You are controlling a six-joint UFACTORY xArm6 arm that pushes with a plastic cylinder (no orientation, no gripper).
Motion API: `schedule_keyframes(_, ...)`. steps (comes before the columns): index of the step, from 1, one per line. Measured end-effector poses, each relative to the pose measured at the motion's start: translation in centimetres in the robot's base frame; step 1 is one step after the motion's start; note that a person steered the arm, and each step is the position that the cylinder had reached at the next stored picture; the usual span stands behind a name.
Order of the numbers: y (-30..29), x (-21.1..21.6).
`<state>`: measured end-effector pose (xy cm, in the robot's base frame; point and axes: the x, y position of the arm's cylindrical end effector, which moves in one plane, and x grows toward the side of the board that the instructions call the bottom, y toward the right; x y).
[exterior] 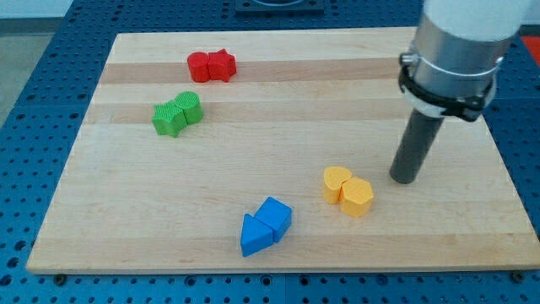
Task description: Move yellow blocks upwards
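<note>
Two yellow blocks touch each other right of the board's middle, toward the view's bottom: a yellow rounded block [336,181] on the left and a yellow hexagonal block [357,197] on the right. My tip [403,180] rests on the board a short way to the right of the yellow pair, apart from it. The dark rod rises from there to the grey arm end at the view's top right.
A red pair of blocks [211,66] lies near the top left. A green pair [177,114] lies below it at the left. A blue triangular block [254,236] and a blue cube-like block [275,215] lie touching near the wooden board's [126,228] bottom edge.
</note>
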<state>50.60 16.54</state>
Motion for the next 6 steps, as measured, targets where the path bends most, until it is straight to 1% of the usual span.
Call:
schedule_keyframes(1, 1.2, -0.1)
schedule_keyframes(2, 0.7, 1.0)
schedule_keyframes(4, -2.8, 5.4)
schedule_keyframes(5, -4.1, 6.8)
schedule_keyframes(6, -6.1, 6.7)
